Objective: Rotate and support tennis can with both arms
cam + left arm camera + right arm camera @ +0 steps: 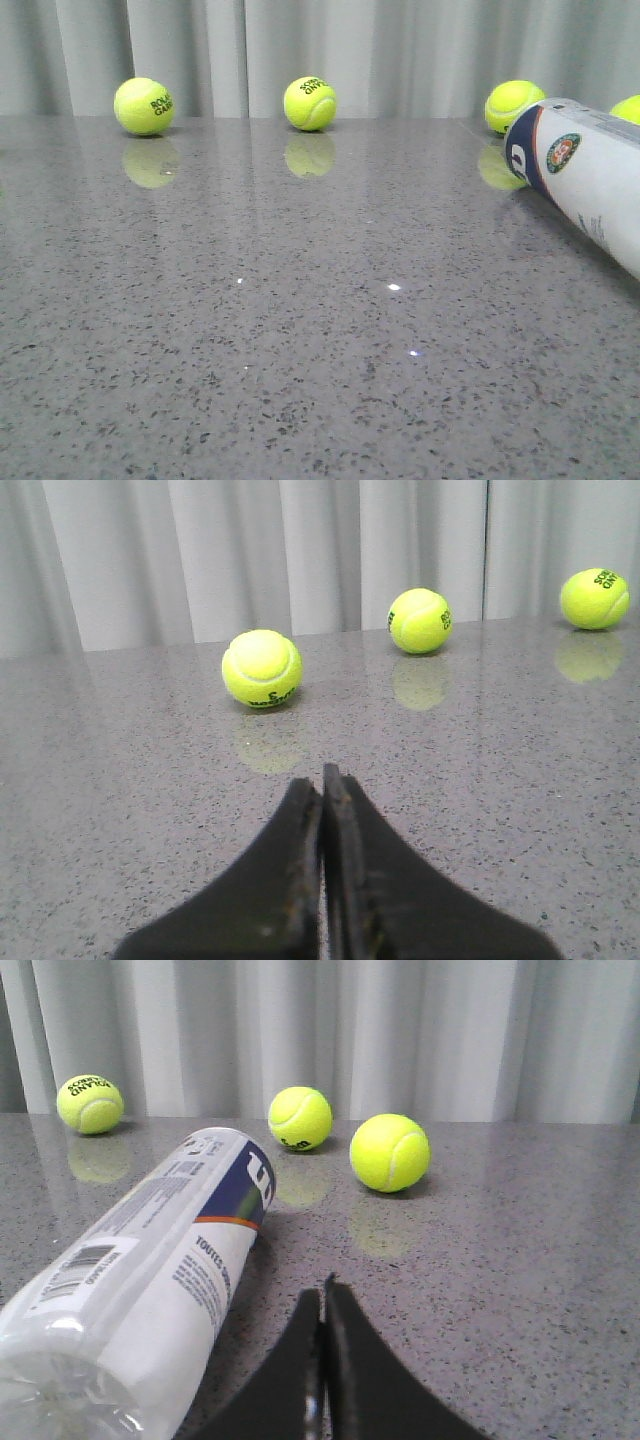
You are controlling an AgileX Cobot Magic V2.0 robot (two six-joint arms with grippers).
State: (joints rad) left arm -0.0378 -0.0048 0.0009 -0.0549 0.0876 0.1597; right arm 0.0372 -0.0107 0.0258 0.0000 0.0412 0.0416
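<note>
The tennis can [590,170] lies on its side on the grey table at the far right of the front view, its navy end with the round emblem toward the back. It also shows in the right wrist view [150,1280], white with navy band and orange stripe, beside my right gripper [322,1295], which is shut and empty, apart from the can. My left gripper [320,780] is shut and empty over bare table, with no can in its view. Neither gripper shows in the front view.
Yellow tennis balls sit along the back by the curtain: one at the left [144,106], one in the middle [310,103], one by the can's far end [514,106]. The left wrist view shows a ball [262,668] ahead of the fingers.
</note>
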